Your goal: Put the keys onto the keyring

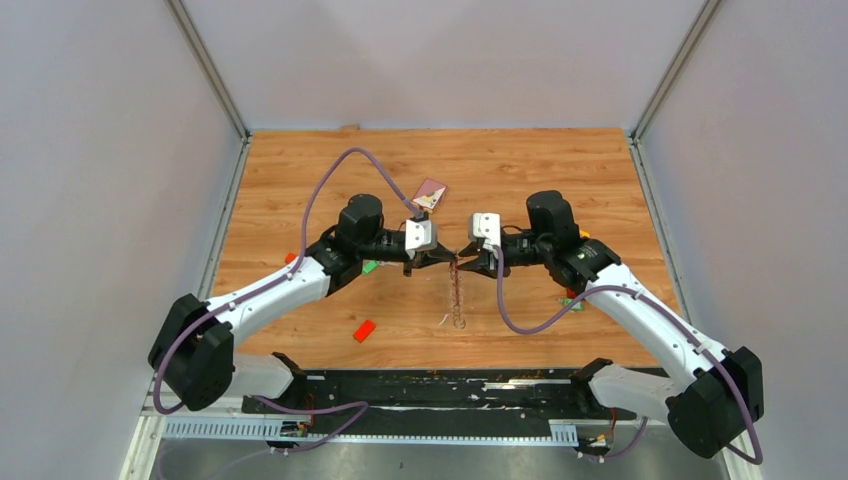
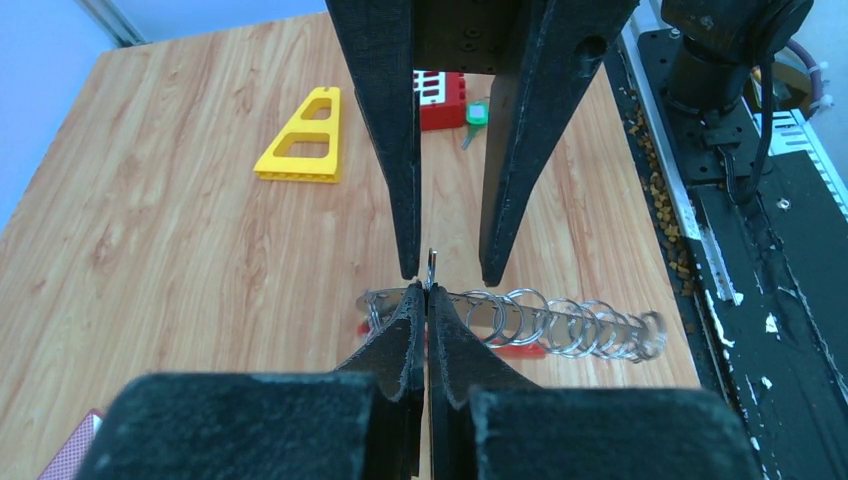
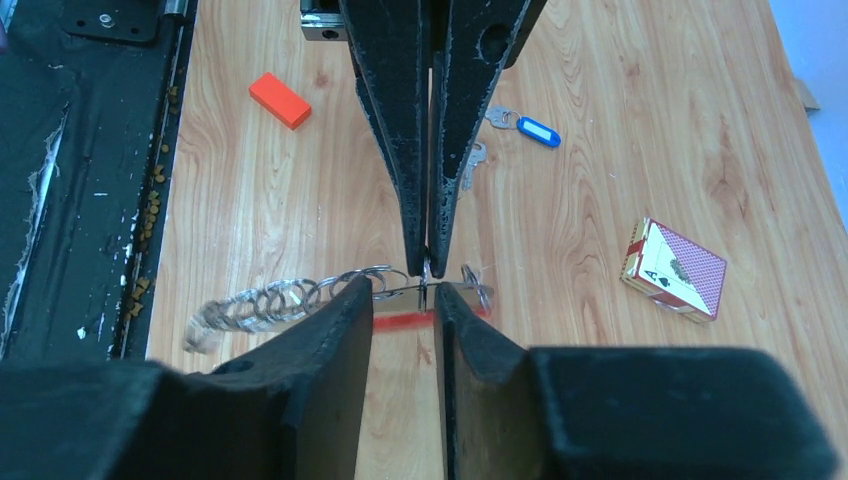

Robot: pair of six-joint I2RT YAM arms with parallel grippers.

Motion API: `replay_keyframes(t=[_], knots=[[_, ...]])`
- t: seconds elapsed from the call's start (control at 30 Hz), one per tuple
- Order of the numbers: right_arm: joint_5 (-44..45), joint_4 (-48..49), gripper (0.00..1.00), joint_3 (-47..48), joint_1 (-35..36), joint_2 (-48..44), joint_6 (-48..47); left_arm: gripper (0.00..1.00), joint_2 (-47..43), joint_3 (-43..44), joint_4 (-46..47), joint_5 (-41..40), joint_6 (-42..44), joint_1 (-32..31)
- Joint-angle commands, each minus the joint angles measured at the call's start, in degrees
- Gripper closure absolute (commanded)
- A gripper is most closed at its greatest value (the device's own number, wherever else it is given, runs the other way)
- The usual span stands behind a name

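Note:
The keyring point(image 2: 560, 322) hangs above the wood as a grey strip strung with several wire rings, its red strap point(image 2: 515, 350) underneath; it also shows in the top view, keyring point(image 1: 458, 298). My left gripper point(image 2: 428, 293) is shut on one thin silver ring point(image 2: 431, 264) at the strip's far end. My right gripper point(image 3: 405, 292) faces it, open, one fingertip point(image 3: 362, 292) on each side of that ring. A green-tagged key point(image 2: 476, 114) lies by the red block. A blue-tagged key point(image 3: 531, 129) and a bare silver key point(image 3: 474, 160) lie behind the left gripper.
A yellow triangular block point(image 2: 301, 140) and a red block with white buttons point(image 2: 440, 93) sit beyond the right gripper. A small orange block point(image 3: 280, 100) lies near the black base rail point(image 3: 90, 150). A card deck point(image 3: 676, 268) rests farther back.

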Motion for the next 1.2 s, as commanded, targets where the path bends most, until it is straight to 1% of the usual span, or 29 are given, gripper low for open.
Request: replay_keyframes(t=[0.0, 0.1, 0.3, 0.47, 0.5, 0.57, 0.6, 0.67, 0.7, 0.8, 0.83, 0.9, 1.03, 1.17], knots=[[-1.2, 1.8, 0.74, -0.2, -0.2, -0.2, -0.8, 1.0, -2.1, -0.2, 4.1, 1.6, -1.9, -0.1], [-1.1, 2.3, 0.84, -0.5, -0.2, -0.2, -0.7, 1.0, -2.2, -0.3, 4.3, 1.7, -2.1, -0.1], [-0.1, 3.1, 0.99, -0.9, -0.2, -0.4, -0.7, 1.0, -2.1, -0.8, 5.1, 1.8, -2.7, -0.1], [1.3, 3.8, 1.0, -1.8, -0.2, -1.9, -2.3, 1.0, -2.1, -1.3, 5.2, 3.2, -1.9, -0.1], [1.3, 3.5, 1.0, -2.1, -0.2, -2.5, -3.7, 0.96, -2.1, -1.5, 5.2, 3.6, -1.4, -0.2], [1.5, 2.8, 1.0, -3.0, 0.1, -4.0, -7.5, 0.81, -2.5, -1.8, 3.9, 4.2, 0.9, -0.1], [1.9, 2.3, 1.0, -4.0, 0.5, -4.9, -9.9, 0.76, -2.8, -1.8, 2.5, 4.1, 3.0, -0.1], [3.3, 2.0, 1.0, -5.8, 1.0, -6.7, -14.7, 0.64, -3.6, -1.3, -1.3, 3.7, 7.5, -0.1], [4.2, 1.8, 1.0, -6.7, 1.4, -7.5, -17.7, 0.59, -3.7, -1.0, -3.5, 3.2, 9.6, -0.1], [7.5, 1.5, 1.0, -8.6, 2.5, -9.5, -23.0, 0.45, -4.0, 0.5, -10.1, 2.6, 15.5, -0.1], [8.4, 1.6, 1.0, -9.1, 2.8, -10.3, -24.4, 0.42, -3.9, 1.0, -12.2, 2.3, 17.9, -0.1], [10.4, 2.4, 1.0, -10.3, 3.3, -12.0, -26.8, 0.4, -3.6, 1.7, -15.1, 1.3, 19.3, -0.1], [13.9, 3.8, 1.0, -12.9, 4.7, -15.6, -32.1, 0.4, -2.8, 2.1, -15.7, -1.6, 20.1, -0.1], [18.1, 5.2, 1.0, -15.1, 6.1, -18.0, -35.7, 0.4, -2.5, 2.1, -15.1, -3.9, 19.0, -0.1]])
